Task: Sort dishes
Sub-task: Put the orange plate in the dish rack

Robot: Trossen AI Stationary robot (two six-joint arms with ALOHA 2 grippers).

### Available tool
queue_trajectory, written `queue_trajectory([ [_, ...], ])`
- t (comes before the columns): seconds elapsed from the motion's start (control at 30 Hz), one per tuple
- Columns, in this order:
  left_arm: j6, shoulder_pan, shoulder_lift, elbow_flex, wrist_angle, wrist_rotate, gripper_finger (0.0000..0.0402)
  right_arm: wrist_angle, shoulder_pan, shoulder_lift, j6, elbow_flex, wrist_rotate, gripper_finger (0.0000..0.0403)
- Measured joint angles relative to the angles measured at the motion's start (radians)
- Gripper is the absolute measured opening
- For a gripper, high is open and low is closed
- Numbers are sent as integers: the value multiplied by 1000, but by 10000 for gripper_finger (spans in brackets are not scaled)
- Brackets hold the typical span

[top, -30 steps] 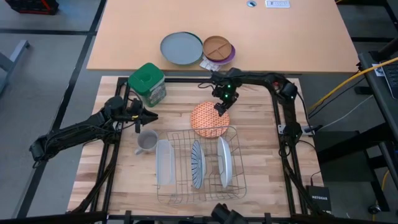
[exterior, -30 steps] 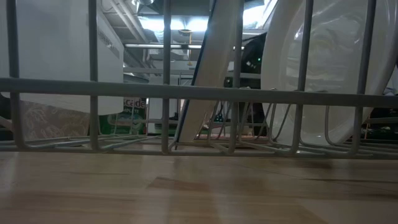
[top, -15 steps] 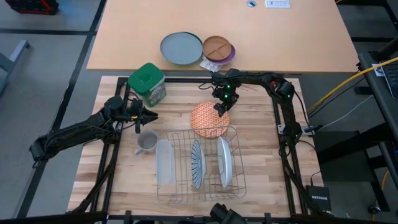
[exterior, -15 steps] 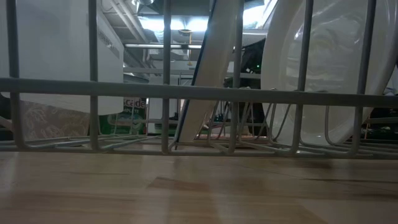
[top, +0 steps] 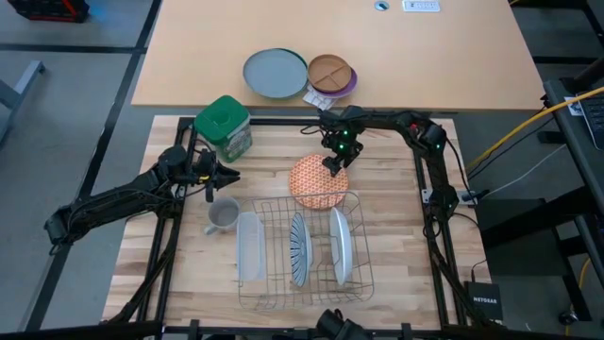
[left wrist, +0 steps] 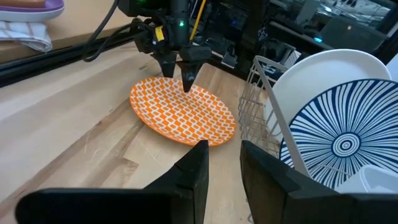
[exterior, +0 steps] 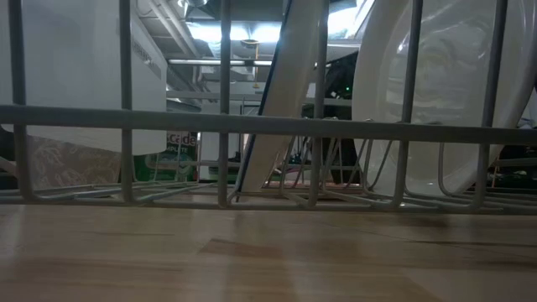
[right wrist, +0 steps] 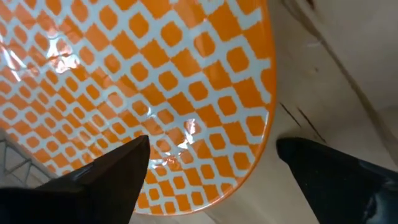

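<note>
No label can be read with certainty; the green-lidded tub [top: 225, 127] at the far left of the butcher-block table [top: 267, 156] is too small to read. The right gripper [top: 333, 165] hangs over the far rim of the orange plate [top: 317, 183], fingers spread, one over the plate and one off its edge, holding nothing. The plate lies flat by the wire rack [top: 302, 283], where the striped plate [top: 299, 248] and white plate [top: 341, 246] stand on edge; a grey mug [top: 223, 215] sits left of the rack, beside the waiting left gripper [top: 233, 175], parted and empty.

orange plate [right wrist: 155, 93] cut off by the right wrist view's edges; low view mostly rack wires [exterior: 252, 122]
</note>
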Motion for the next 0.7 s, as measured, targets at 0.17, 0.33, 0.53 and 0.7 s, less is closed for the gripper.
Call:
queue_trajectory([
  [0.17,0,0,0,0,-1,0,82,10,21,0,14,0,12,334],
  [0.33,0,0,0,0,-3,-7,82,17,46,0,12,0,71,282],
  [0.53,6,0,0,0,-6,-7,82,22,56,0,12,0,105,223],
  [0.7,51,0,0,0,-6,-7,82,32,56,0,19,0,104,174],
])
